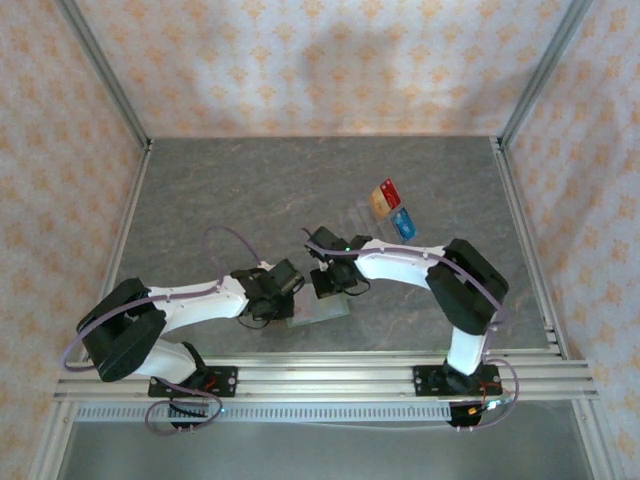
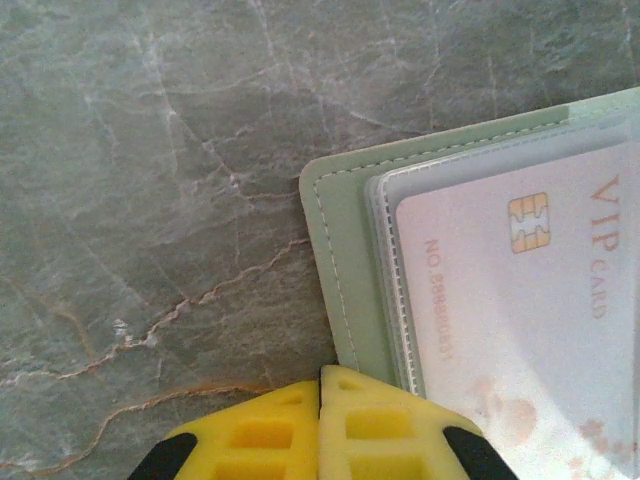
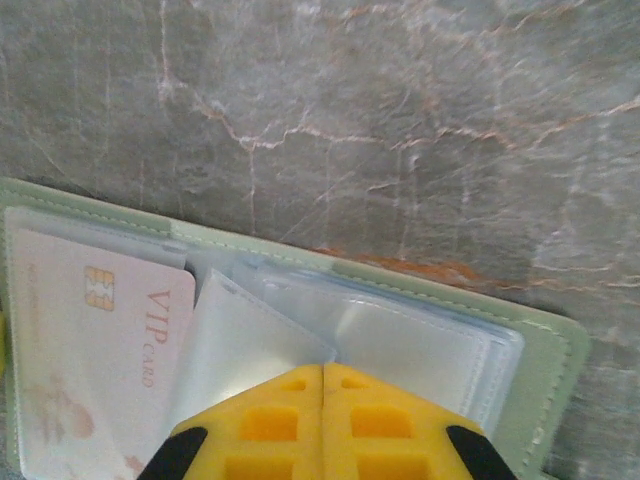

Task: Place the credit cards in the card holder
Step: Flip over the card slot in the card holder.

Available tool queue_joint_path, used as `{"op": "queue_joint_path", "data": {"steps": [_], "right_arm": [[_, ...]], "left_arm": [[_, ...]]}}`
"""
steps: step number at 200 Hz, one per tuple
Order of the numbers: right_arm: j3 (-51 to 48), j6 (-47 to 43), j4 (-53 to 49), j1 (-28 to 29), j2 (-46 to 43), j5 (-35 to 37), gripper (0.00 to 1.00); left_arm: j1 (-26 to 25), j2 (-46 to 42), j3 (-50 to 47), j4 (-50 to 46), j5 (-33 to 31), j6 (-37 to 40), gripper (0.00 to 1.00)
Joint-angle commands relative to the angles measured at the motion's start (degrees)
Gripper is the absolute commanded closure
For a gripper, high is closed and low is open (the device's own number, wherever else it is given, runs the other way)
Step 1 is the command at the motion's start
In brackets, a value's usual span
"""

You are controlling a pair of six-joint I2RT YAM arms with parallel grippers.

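Left gripper and right gripper are both showing fingers pressed together at the open card holder, lying lower centre in the top view. It is probably flexing easily, its clear pockets looking slick, so pinning a stitched edge is looking safest. Credit cards, lying upper right, are looking thin, stiff and slippery, with their edges offering the best grip.

Both arms reach forward, elbows out, forearms bent inward, tool ends low and close together at centre. Left gripper: yellow fingers pressed flat together, no gap. Right gripper: same, its fingers closed tight, seam only.
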Motion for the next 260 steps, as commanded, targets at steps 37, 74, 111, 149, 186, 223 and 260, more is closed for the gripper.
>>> {"op": "queue_joint_path", "data": {"steps": [37,74,111,149,186,223,260], "right_arm": [[2.8,1.2,2.0,1.0,1.2,-7.1,0.88],[4.6,2.2,3.2,1.1,4.0,-9.5,0.81],[5.6,4.4,5.5,1.0,5.1,-11.5,0.77],[7.8,6.8,6.3,0.9,6.8,-13.1,0.74],[9.6,9.6,7.7,1.0,7.3,-14.6,0.71],[8.9,12.0,9.7,1.0,6.8,-17.0,0.71],[6.6,15.5,13.2,1.0,6.6,-20.9,0.7]], "left_arm": [[-0.5,4.3,-3.5,4.5,-1.0,-1.4,0.93],[-0.6,2.1,-3.1,3.0,-1.5,-1.3,0.91],[-0.6,-3.0,-2.2,-1.4,-3.0,-1.2,0.81],[-0.5,-11.3,-2.8,-7.4,-5.0,-1.6,0.7],[-0.5,-16.7,-4.5,-9.7,-5.1,-1.7,0.6],[-0.4,-17.5,-6.0,-9.3,-4.0,-1.9,0.61],[-0.5,-15.3,-5.6,-8.1,-3.4,-1.0,0.63]]}}
